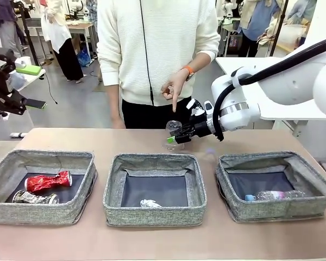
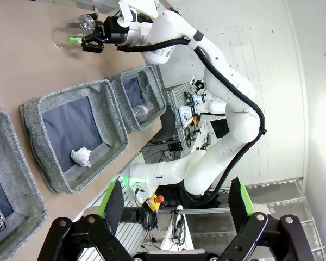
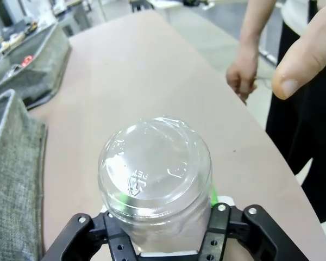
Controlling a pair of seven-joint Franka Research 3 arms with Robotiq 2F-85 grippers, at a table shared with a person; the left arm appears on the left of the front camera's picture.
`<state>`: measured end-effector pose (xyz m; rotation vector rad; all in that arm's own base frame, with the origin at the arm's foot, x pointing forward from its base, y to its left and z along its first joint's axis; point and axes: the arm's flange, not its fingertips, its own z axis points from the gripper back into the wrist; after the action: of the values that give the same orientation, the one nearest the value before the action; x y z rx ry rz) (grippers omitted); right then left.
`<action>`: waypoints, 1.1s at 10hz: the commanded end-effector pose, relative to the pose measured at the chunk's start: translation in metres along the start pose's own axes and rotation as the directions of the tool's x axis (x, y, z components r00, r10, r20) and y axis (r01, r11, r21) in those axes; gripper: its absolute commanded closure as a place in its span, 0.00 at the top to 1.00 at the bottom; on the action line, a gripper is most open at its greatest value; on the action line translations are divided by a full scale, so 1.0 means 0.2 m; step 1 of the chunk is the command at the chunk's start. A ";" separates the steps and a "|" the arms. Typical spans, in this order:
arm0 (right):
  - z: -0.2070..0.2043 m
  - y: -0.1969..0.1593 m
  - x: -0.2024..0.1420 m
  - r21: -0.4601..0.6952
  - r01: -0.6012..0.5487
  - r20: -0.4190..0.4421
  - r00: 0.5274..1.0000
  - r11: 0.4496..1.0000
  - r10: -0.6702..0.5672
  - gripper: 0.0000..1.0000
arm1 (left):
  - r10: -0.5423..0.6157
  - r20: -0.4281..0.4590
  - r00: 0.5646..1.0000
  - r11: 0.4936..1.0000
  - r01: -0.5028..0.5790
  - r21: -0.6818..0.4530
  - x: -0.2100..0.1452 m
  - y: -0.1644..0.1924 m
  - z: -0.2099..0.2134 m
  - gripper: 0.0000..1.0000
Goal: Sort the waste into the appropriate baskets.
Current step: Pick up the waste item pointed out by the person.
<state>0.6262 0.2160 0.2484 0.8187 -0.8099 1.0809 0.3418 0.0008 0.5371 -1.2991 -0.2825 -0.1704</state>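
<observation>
**Operator:** Report the condition of each claw.

**Technician:** The right claw [image 1: 176,137] is closed around the clear plastic cup [image 1: 174,132], one green pad on each side of its wall. In the right wrist view the cup [image 3: 155,176] sits between the fingers with its base toward the camera. The left claw [image 2: 176,209] stands fully apart and holds nothing; its green pads are wide of each other above the bench [image 2: 27,60].

**Operator:** Location of the cup?

**Technician:** Beyond the far rim of the middle basket [image 1: 155,187], on or just over the bench [image 1: 152,242]. Whether it touches the surface cannot be determined. A person's hand [image 1: 174,88] points a finger downward, just above the cup.

**Operator:** Contents of the baskets?

**Technician:** Left basket [image 1: 42,185]: the crushed red can [image 1: 48,181] and, just in front of it, the crushed dark multicolour-printed can [image 1: 35,198]. Middle basket: the crumpled white paper wad [image 1: 150,204], near the front wall. Right basket [image 1: 274,185]: the clear plastic bottle [image 1: 274,195], lying on its side, blue cap toward the middle basket.

**Operator:** Basket arrangement?

**Technician:** Three in a row across the bench, with narrow gaps between them.
</observation>
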 end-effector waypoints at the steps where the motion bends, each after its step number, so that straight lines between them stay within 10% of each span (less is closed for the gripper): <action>1: 0.00 -0.01 0.01 -0.003 0.017 -0.006 1.000 1.000 -0.017 0.27 | -0.020 0.007 1.000 1.000 0.020 -0.021 0.00 -0.01 0.00 1.00; 3: 0.05 -0.01 -0.01 0.025 0.032 -0.012 0.999 0.999 -0.032 0.07 | -0.020 0.007 1.000 1.000 0.020 -0.021 0.00 -0.01 0.00 1.00; 7: 0.36 0.08 0.00 0.034 0.155 -0.121 0.981 0.987 -0.150 0.07 | -0.020 0.007 1.000 1.000 0.020 -0.021 0.00 -0.01 0.00 1.00; 11: 1.20 0.71 0.42 -0.227 0.207 -0.206 0.945 0.952 -0.255 0.07 | -0.020 0.007 1.000 1.000 0.020 -0.021 0.00 -0.01 0.00 1.00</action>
<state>0.5233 0.0765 0.3961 0.6514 -0.6138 0.8548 0.3412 0.0005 0.5382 -1.2980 -0.2847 -0.1729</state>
